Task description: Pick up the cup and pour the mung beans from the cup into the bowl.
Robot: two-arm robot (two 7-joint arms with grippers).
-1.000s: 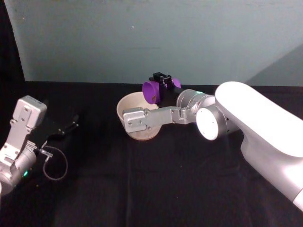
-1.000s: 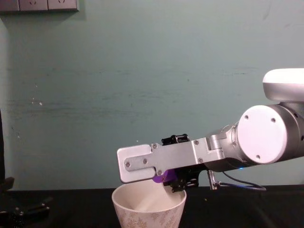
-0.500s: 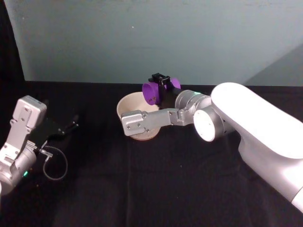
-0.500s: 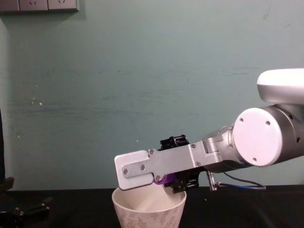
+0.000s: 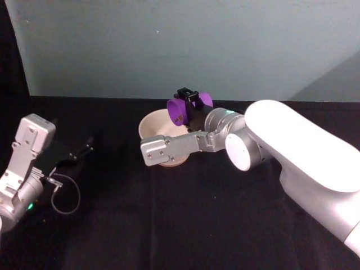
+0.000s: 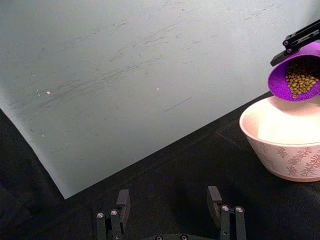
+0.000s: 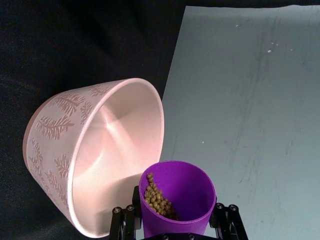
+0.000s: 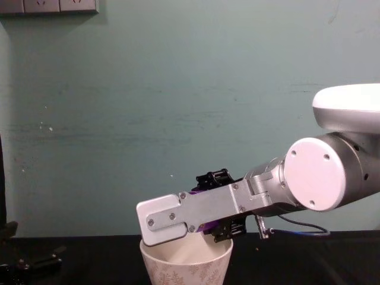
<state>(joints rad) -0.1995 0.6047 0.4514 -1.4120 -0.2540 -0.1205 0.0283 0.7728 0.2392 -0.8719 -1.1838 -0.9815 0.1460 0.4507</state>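
Observation:
My right gripper [image 5: 188, 103] is shut on the purple cup [image 5: 179, 111], holding it tipped on its side above the far rim of the white leaf-patterned bowl [image 5: 149, 124]. The right wrist view shows the cup [image 7: 178, 196] between the black fingers [image 7: 123, 223], with mung beans [image 7: 157, 199] heaped toward its lip and the bowl [image 7: 75, 165] just beyond. From the left wrist I see the cup [image 6: 295, 75], its beans [image 6: 300, 83], and the bowl [image 6: 280, 150] with a bare inside. My left gripper [image 6: 170, 216] is open and parked at the table's left [image 5: 79, 152].
A black cloth covers the table [image 5: 185, 225], and a teal wall [image 5: 185, 45] rises close behind the bowl. A loop of cable [image 5: 64, 194] hangs by the left arm. My right forearm [image 8: 196, 217] crosses in front of the bowl [image 8: 187, 268].
The right arm has shifted a little to the left and lower, carrying the tipped cup further over the bowl. The left arm has not moved.

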